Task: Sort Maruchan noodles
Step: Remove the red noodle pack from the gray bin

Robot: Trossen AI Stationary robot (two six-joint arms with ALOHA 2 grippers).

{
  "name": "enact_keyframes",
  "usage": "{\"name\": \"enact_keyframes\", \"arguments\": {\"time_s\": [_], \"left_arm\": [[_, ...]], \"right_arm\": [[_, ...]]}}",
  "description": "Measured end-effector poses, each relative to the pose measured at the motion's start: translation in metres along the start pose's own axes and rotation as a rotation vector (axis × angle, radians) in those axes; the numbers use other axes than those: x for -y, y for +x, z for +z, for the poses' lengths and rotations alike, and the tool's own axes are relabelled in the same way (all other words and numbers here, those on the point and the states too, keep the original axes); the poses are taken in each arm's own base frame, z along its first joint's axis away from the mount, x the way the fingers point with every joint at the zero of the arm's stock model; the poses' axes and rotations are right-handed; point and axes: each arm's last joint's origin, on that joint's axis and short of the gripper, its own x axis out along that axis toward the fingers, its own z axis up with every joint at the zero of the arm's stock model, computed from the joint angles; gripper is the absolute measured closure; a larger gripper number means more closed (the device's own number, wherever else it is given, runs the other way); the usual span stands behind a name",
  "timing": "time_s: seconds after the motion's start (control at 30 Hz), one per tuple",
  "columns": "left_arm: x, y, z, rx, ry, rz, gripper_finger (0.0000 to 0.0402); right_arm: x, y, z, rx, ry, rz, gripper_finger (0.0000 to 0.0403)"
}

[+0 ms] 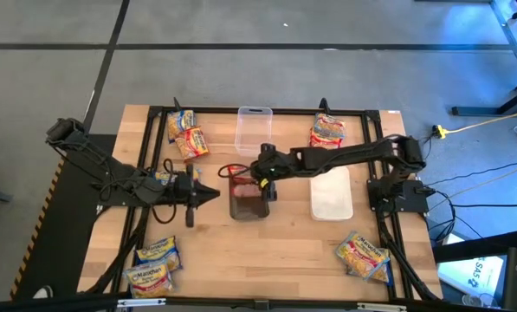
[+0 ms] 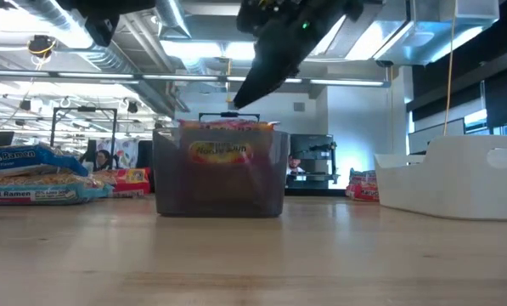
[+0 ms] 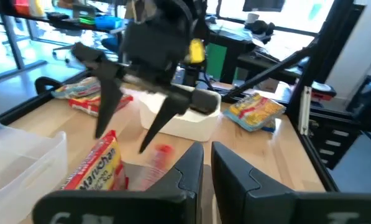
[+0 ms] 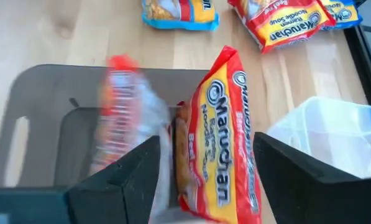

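A smoky grey container (image 1: 245, 206) (image 4: 42, 93) stands mid-table. A red-labelled Maruchan packet (image 4: 219, 143) (image 2: 223, 151) stands on edge inside it. Beside that, a second red packet (image 4: 120, 118) shows only as a blur. My right gripper (image 1: 267, 184) (image 4: 207, 142) hovers just above the container, open, with a finger on either side of the standing packet. My left gripper (image 1: 197, 195) (image 3: 207, 171) is shut and empty, high above the table just left of the container. Other packets lie flat in groups at the far left (image 1: 187, 134), far right (image 1: 327, 130), near left (image 1: 154, 264) and near right (image 1: 364, 256).
A clear container (image 1: 253, 130) sits behind the grey one. A white container (image 1: 331, 198) stands to its right, under my right arm. One blue-labelled packet (image 1: 165, 178) lies below my left gripper. A black frame (image 1: 362, 113) runs round the table edges. Bare wood lies along the near middle.
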Motion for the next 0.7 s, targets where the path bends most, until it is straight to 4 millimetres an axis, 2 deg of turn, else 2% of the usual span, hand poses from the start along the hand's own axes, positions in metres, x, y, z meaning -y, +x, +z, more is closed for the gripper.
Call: {"name": "enact_keyframes", "arguments": {"time_s": [0.17, 0.33, 0.53, 0.7], "left_arm": [[0.0, 0.0, 0.0, 0.002, -0.002, 0.0, 0.0375], [0.0, 0.0, 0.0, 0.001, 0.004, 0.0, 0.0375], [0.0, 0.0, 0.0, 0.0, 0.005, 0.001, 0.0375], [0.0, 0.0, 0.0, -0.001, 0.006, 0.001, 0.0375]], "right_arm": [[-0.01, -0.024, 0.004, -0.006, 0.008, 0.015, 0.0168], [-0.025, -0.03, 0.003, -0.023, -0.018, 0.048, 0.0168], [-0.045, -0.02, -0.005, -0.021, -0.041, 0.112, 0.0168], [-0.048, -0.008, -0.017, 0.011, 0.017, 0.149, 0.0168]]}}
